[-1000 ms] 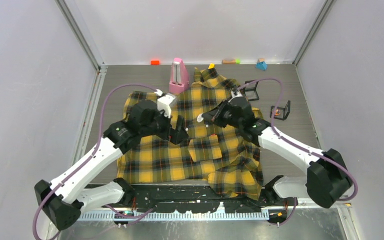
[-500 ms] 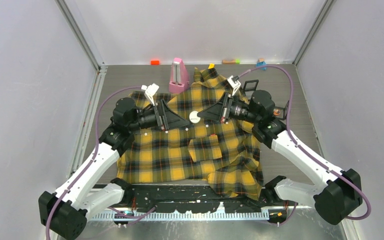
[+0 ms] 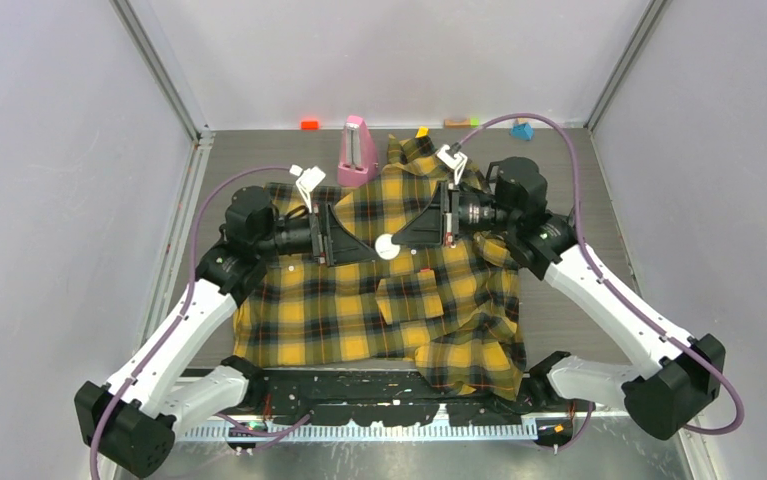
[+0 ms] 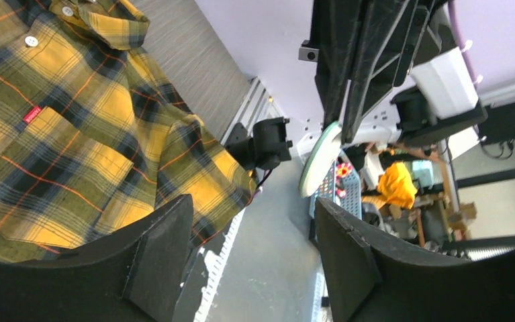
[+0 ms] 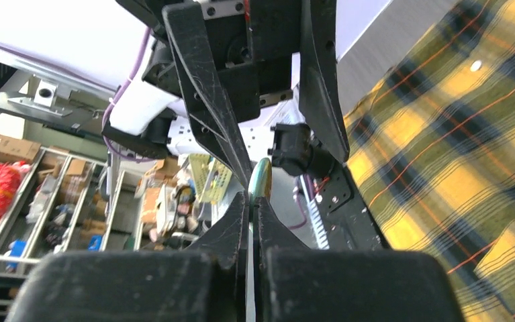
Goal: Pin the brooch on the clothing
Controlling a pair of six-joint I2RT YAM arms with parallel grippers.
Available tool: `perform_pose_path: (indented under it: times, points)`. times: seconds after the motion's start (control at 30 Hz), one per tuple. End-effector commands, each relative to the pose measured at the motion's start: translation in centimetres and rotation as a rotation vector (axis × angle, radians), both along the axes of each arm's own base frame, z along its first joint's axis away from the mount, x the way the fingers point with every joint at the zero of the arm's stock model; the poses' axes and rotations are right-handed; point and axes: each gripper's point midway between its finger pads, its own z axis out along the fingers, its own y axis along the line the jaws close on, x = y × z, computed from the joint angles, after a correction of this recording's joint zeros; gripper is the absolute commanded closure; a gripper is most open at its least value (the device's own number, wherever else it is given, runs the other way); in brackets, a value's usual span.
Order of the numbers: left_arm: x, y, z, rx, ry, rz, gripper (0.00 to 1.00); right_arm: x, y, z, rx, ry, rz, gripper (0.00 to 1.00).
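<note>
The yellow-and-black plaid shirt [image 3: 359, 310] lies spread on the table, and shows in the left wrist view [image 4: 53, 134] and the right wrist view [image 5: 456, 134]. My right gripper [image 3: 399, 238] is raised above it, lying level and pointing left. It is shut on the brooch [image 3: 387, 247], a small round disc that looks white from above and is edge-on and greenish between the fingertips [image 5: 261, 178]. My left gripper [image 3: 367, 250] is open, level and pointing right, its tips just left of the brooch. In its view the brooch [image 4: 321, 157] hangs beyond the open jaws [image 4: 251, 204].
A pink wedge-shaped object [image 3: 357, 150] stands at the back beside the collar. Small coloured blocks, orange [image 3: 309, 124] and blue [image 3: 521, 130], lie along the back wall. Metal rails edge the table left and right.
Both arms rose from the shirt and turned their grippers level, facing each other. The right gripper lifted the brooch higher, close to the open left gripper.
</note>
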Motion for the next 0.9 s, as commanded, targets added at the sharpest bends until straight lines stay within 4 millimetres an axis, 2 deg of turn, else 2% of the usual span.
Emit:
perform_pose_path:
  times: [0.0,0.1,0.2,0.27,0.4,0.67,0.8,0.87]
  points:
    - [-1.6,0.0,0.3,0.037,-0.053,-0.140,0.36,-1.8,1.0,-1.1,-0.072,0.043,0.126,0.99]
    - [-2.3,-0.2,0.8,0.001,-0.066,-0.198,0.38,-2.4,2.0,-2.8,-0.131,0.070,0.171,0.99]
    - [-2.7,-0.2,1.1,-0.015,-0.078,-0.217,0.44,-2.7,2.5,-2.9,-0.133,0.064,0.198,0.99]
    - [-2.9,-0.2,0.9,-0.015,-0.072,-0.227,0.51,-2.7,2.6,-2.9,-0.130,0.062,0.206,0.99]
    - [-3.2,-0.1,0.3,-0.016,-0.059,-0.245,0.58,-2.7,2.8,-2.7,-0.124,0.059,0.222,0.99]
    - [-3.5,0.0,-0.7,0.000,-0.038,-0.252,0.55,-2.8,2.9,-2.4,-0.111,0.055,0.240,0.99]
    - [-3.6,0.1,-0.9,0.001,-0.033,-0.252,0.80,-2.9,2.9,-2.2,-0.110,0.056,0.242,0.99]
    - [-3.7,0.1,-0.8,-0.001,-0.034,-0.255,0.89,-2.9,2.9,-2.2,-0.111,0.056,0.244,0.99]
